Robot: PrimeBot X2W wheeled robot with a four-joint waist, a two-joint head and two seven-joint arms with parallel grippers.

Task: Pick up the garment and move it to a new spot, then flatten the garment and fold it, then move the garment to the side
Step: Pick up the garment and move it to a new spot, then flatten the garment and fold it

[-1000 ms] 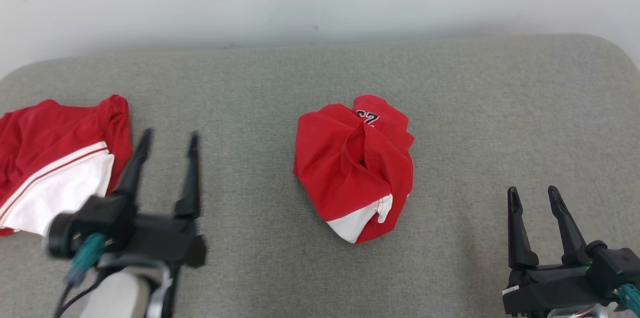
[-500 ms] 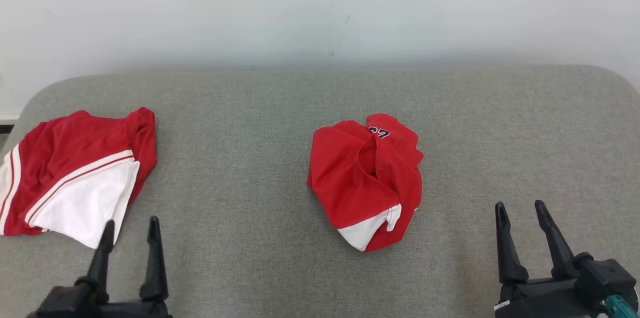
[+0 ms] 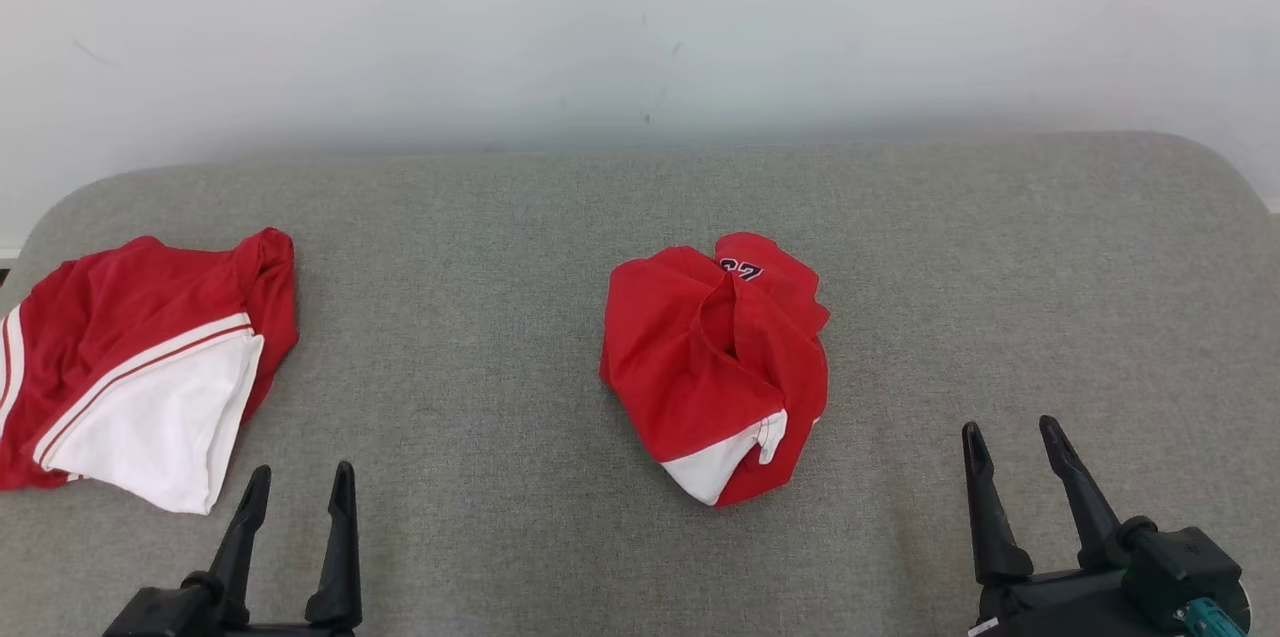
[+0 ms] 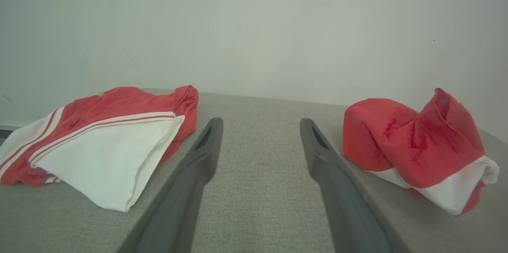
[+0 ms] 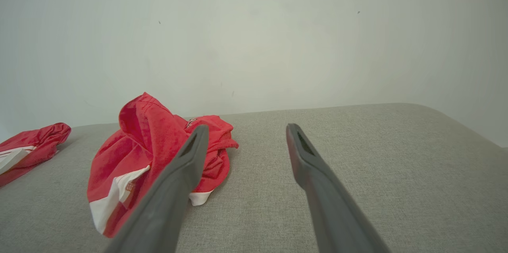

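Note:
A crumpled red garment (image 3: pixel 715 367) with a white hem lies bunched in the middle of the grey cushioned surface (image 3: pixel 480 247); it is also in the left wrist view (image 4: pixel 412 141) and the right wrist view (image 5: pixel 139 149). My left gripper (image 3: pixel 303 469) stands open at the lower left, well short of the garment, with nothing between its fingers (image 4: pixel 260 121). At the lower right my right gripper (image 3: pixel 1009 424) is open and empty too, to the right of the garment and apart from it (image 5: pixel 247 126).
A second red and white garment (image 3: pixel 140 367) lies folded flat at the surface's left end, just ahead and left of my left gripper (image 4: pixel 107 134). A pale wall (image 3: pixel 640 17) runs along the far edge. The surface's corners are rounded.
My left gripper has drawn back from beside the folded garment to the lower edge of the head view. The head camera has shifted. Both grippers stay open.

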